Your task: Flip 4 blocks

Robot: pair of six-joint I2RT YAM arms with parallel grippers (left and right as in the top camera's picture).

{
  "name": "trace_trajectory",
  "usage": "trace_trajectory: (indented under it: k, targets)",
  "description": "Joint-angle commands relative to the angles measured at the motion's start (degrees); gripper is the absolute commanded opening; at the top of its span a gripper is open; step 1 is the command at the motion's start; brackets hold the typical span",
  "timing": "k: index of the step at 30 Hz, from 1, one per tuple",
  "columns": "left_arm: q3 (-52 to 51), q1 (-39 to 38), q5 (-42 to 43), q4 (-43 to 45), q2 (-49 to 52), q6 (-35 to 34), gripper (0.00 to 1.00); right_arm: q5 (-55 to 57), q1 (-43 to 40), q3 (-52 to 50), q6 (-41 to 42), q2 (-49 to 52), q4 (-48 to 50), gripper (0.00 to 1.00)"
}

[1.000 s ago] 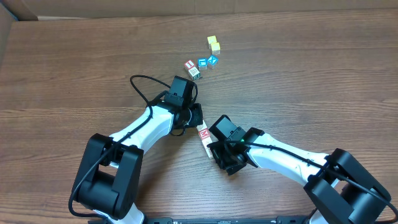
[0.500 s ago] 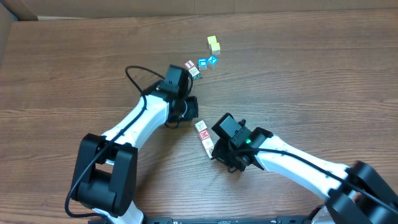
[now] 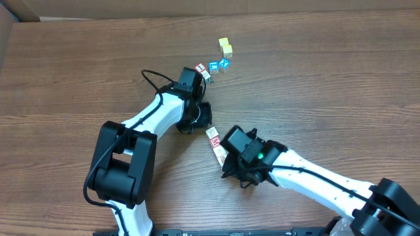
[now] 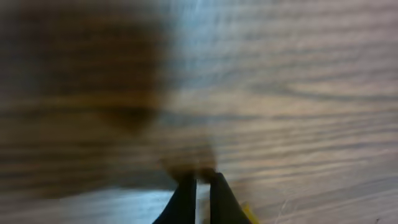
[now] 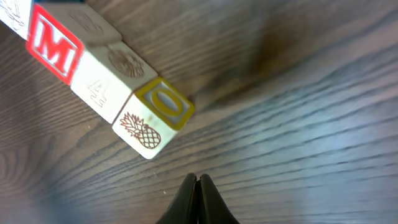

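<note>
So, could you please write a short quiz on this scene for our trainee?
1. True or false: the right pincer is gripping the M block.
2. Which picture is printed on the side of the O block? A pineapple, B apple, C fish.
3. Fill in: in the overhead view, the two plain cubes at the far end are ___ in colour.
Key: 1 false, it is shut on nothing, clear of the blocks; 2 A; 3 yellow.
</note>
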Motion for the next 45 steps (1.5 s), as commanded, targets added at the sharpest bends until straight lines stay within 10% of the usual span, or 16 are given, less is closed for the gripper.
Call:
trace_trajectory:
  k: [1, 45]
  targets:
    - [0.3, -0.2, 1.5, 0.4, 1.6, 1.8, 0.04, 2.4, 1.6, -1.2, 7.3, 0.9, 1.4, 0.04]
    - [4.2, -0.3, 4.1, -7.0, 1.6, 9.9, 0.04, 3.7, 1.9, -2.1, 19.8, 7.9, 13.2, 0.04]
